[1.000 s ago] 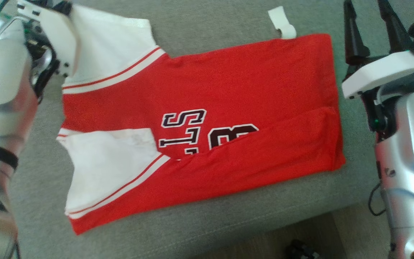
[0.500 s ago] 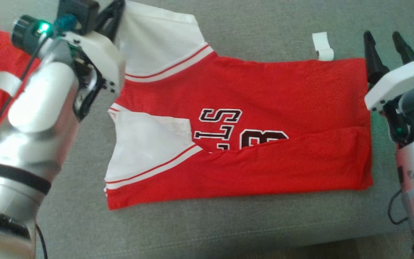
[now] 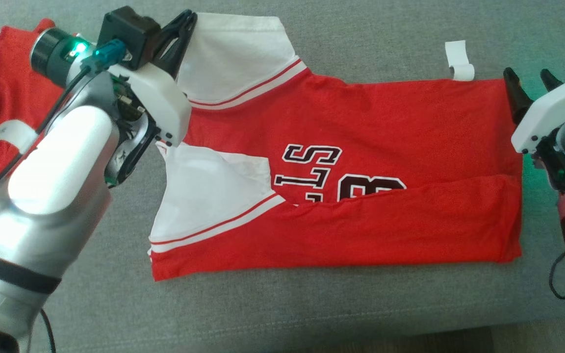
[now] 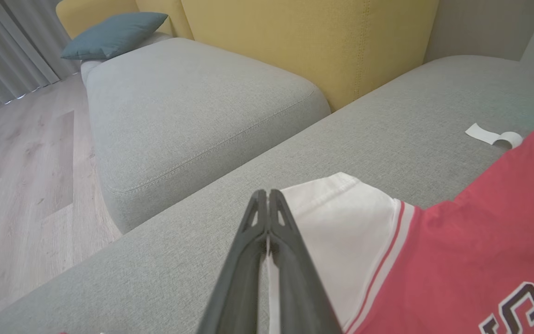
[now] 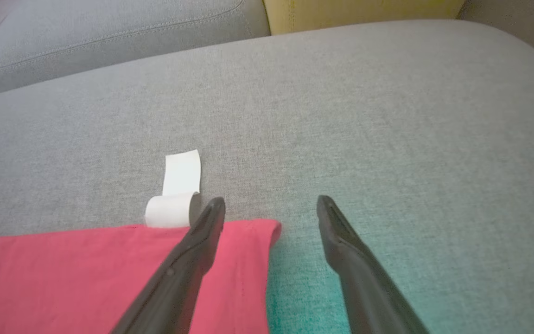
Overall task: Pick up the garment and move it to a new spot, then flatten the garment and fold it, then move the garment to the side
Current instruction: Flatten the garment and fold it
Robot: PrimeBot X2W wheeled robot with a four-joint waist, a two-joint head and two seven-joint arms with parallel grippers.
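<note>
Jaws: left gripper [image 3: 187, 17] clenched tight at the far white sleeve's [image 3: 233, 54] edge, can't tell if fabric is pinched. Right gripper [image 3: 527, 73] spread wide, empty, straddling the far hem corner. Red jersey [image 3: 361, 122] flat on grey sofa seat [image 3: 312, 309], near edge folded over the lettering. Curled care label [image 3: 459, 61] just beside the hem.

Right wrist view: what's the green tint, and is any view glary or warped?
Right wrist view: teal cast on the grey cushion between the fingers. Head view: blown-out glare on the left forearm. Left wrist view: evenly lit, mild wide-angle stretch.
</note>
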